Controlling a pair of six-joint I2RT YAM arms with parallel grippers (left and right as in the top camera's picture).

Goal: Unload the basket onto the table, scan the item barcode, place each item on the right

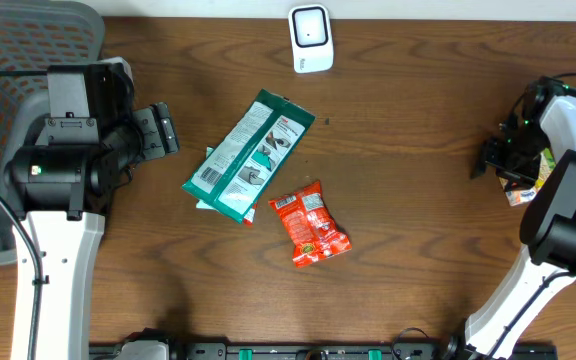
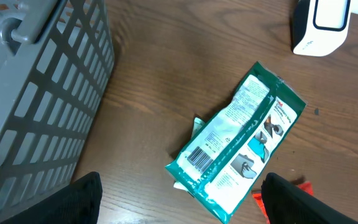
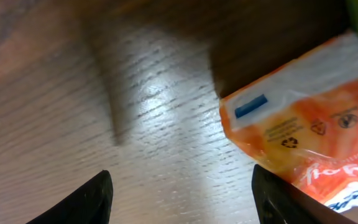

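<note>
A green-and-white packet [image 1: 251,155] lies flat mid-table, and the left wrist view shows the barcode [image 2: 199,157] on its near end. A red snack packet [image 1: 310,222] lies just in front of it. The white scanner [image 1: 310,38] stands at the back edge. My left gripper [image 1: 160,131] is open to the left of the green packet [image 2: 238,146], its jaws wide and empty [image 2: 182,208]. At the far right my right gripper [image 1: 490,160] hangs open low over the wood [image 3: 179,205]. An orange packet [image 3: 309,137] lies beside its right finger [image 3: 284,199], not between the jaws.
A grey mesh basket [image 1: 18,50] fills the back left corner, close beside the left arm [image 2: 36,93]. The orange packet [image 1: 521,192] sits at the table's right edge under the right arm. Bare wood lies between the packets and the right gripper.
</note>
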